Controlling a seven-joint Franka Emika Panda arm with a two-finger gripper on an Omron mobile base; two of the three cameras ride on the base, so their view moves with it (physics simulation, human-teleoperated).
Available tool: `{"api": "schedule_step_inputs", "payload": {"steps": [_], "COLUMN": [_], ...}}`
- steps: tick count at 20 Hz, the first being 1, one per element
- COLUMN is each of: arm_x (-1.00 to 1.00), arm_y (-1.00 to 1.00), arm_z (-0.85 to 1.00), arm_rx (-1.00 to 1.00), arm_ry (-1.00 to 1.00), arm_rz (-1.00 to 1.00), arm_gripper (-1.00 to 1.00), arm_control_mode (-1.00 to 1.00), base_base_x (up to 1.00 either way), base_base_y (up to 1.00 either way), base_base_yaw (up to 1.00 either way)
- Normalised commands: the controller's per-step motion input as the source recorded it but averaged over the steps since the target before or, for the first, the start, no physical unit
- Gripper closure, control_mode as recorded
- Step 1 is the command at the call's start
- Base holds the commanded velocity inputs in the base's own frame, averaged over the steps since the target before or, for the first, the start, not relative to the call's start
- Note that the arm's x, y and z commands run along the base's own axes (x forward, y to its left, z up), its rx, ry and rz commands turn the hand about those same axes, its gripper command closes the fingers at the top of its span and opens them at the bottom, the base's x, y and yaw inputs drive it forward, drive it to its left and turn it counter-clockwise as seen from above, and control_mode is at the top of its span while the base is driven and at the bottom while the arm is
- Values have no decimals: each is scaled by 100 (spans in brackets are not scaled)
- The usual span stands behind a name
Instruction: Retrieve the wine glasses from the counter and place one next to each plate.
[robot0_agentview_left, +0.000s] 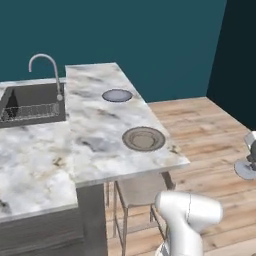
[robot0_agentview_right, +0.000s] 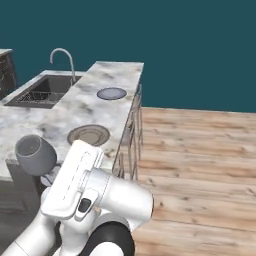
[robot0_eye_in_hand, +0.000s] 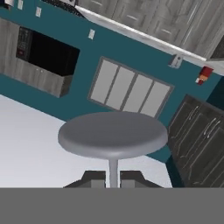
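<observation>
Beside the island's near edge, hand pinching a wine glass stem, open floor rightward.

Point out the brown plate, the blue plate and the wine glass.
brown plate (robot0_agentview_left: 143, 138), left base view, its centre.
blue plate (robot0_agentview_left: 117, 95), left base view, its centre.
wine glass (robot0_eye_in_hand: 113, 134), hand view, its round foot.

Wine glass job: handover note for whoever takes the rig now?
Pincer: shut on a wine glass by its stem, glass carried at the arm's left, off the surface.
Plates: brownish plate near the island edge, blue-grey plate farther back, no glass beside either.
Done: one glass picked up.
Left: set it by a plate, then fetch the second glass for the other plate.
</observation>
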Motion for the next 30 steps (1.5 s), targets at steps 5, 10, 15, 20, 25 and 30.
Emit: {"api": "schedule_step_inputs", "payload": {"steps": [5,10,15,20,25,30], "arm_x": [0,0,0,0,0,0], "arm_y": [0,0,0,0,0,0], "arm_z": [0,0,0,0,0,0], "arm_rx": [0,0,0,0,0,0], "arm_ry": [0,0,0,0,0,0], "arm_rz": [0,0,0,0,0,0], "arm_gripper": [100,100,100,100,100,100], "arm_control_mode": [100,100,100,100,100,100], "base_base_x": [14,-57,-16,0,0,1], "base_base_y": [-100,-100,-100,-98,-99,-97], "base_base_yaw": [22,49,66,68,67,67]}}
